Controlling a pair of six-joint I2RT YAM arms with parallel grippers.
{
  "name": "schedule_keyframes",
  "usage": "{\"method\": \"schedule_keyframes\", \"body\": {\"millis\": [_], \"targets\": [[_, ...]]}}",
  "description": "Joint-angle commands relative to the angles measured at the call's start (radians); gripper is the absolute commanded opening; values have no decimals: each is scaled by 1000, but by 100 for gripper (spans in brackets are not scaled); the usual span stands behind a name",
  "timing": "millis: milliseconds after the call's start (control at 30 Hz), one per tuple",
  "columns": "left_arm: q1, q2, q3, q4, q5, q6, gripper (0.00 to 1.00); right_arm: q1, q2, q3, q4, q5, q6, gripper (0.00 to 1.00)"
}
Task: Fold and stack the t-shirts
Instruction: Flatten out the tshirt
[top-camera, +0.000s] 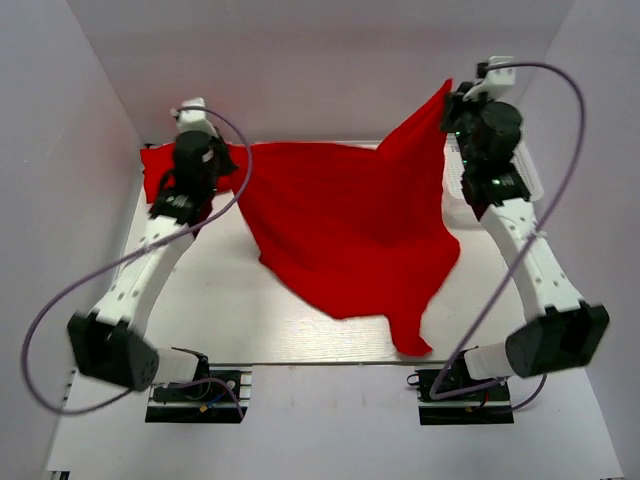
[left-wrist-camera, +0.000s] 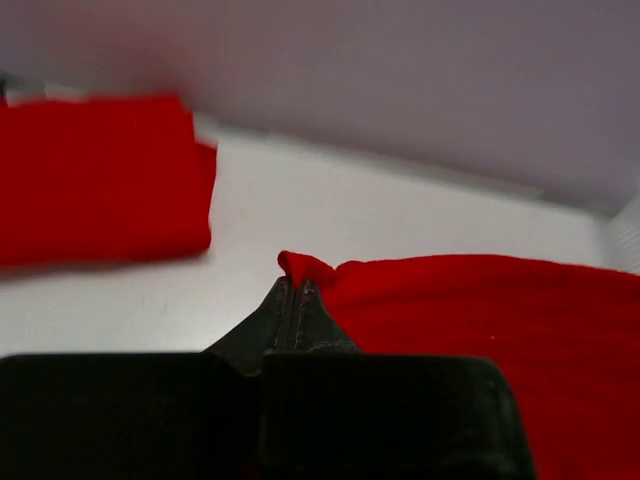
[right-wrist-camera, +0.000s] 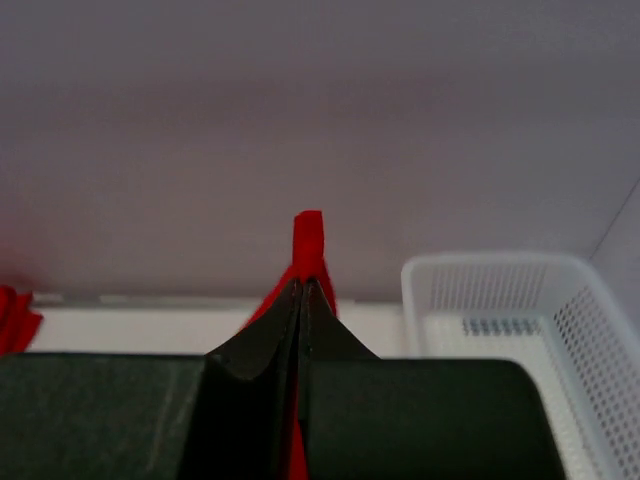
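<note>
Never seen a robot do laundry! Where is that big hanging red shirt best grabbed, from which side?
Probably its far edge's ends, from the near side: the red t-shirt is limp, so a thin pinched edge suits the jaws, as left gripper and right gripper show.

Check your colours | draped t-shirt (top-camera: 350, 230): plain bright red, uniform | folded t-shirt (left-wrist-camera: 100, 190): same plain red | basket (right-wrist-camera: 520, 300): white, fine mesh pattern | counter (top-camera: 230, 300): plain white | left hand (left-wrist-camera: 296, 288), right hand (right-wrist-camera: 302, 288): black | arms (top-camera: 150, 270): white links, black joints | cables (top-camera: 582, 112): purple | walls (top-camera: 300, 60): plain pale grey-lilac
</note>
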Motion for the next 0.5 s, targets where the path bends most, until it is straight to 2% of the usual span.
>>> {"method": "schedule_keyframes", "body": {"millis": [0, 133, 200, 467], "targets": [[0, -202, -35, 128, 81, 72, 0, -1, -103, -23, 115, 44, -61, 0], [0, -348, 10, 122, 115, 128, 0, -1, -265, 0, 118, 61, -124, 0], [0, -413, 33, 111, 132, 146, 0, -1, -296, 33, 115, 59, -148, 0], [0, -513, 241, -22, 204, 223, 0, 2, -431, 251, 37, 40, -245, 0]]}}
